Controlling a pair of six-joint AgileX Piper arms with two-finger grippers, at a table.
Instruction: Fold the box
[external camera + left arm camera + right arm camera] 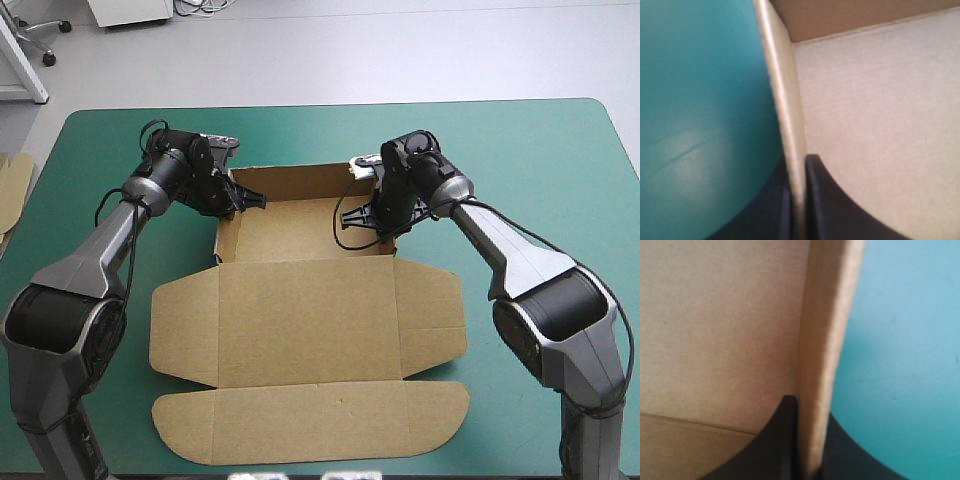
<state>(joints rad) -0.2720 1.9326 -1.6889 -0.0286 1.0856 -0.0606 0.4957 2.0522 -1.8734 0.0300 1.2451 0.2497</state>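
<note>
End effectors (797,165) (809,407) nip box (300,215) walls (790,100) (lid (310,320): top cam).

The right end effector (807,412) gripped an upright wall (829,315) of the brown box (715,330), its black fingers (771,450) all but closed on the board. One finger sat inside against the box's inner face, where a faint crease (695,422) ran. The other sat outside, over the teal-green table cover (905,365).

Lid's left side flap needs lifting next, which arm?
Left, likely. The left gripper is shut on the left wall of the box, nearest that flap; the right gripper is shut on the right wall, the opposite side.
</note>
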